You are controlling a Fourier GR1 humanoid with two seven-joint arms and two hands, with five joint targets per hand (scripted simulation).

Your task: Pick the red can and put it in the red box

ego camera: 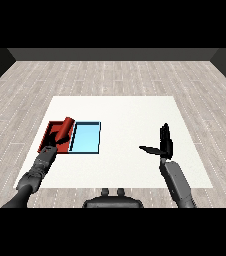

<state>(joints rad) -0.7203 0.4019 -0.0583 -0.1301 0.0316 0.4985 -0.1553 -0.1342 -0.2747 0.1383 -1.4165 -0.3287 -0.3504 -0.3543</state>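
The red can (64, 128) lies tilted over the red tray (48, 135) at the table's left side. My left hand (52, 144) is just below the can, over the red tray, its fingers curled round the can's lower end. My right hand (164, 143) hovers over the table's right half, far from both trays, with fingers straight up and the thumb spread out to the left.
The light blue tray (87, 138) lies directly right of the red tray, touching it. The white table (130, 115) stretches out between the trays and my right hand. Wooden floor surrounds the table.
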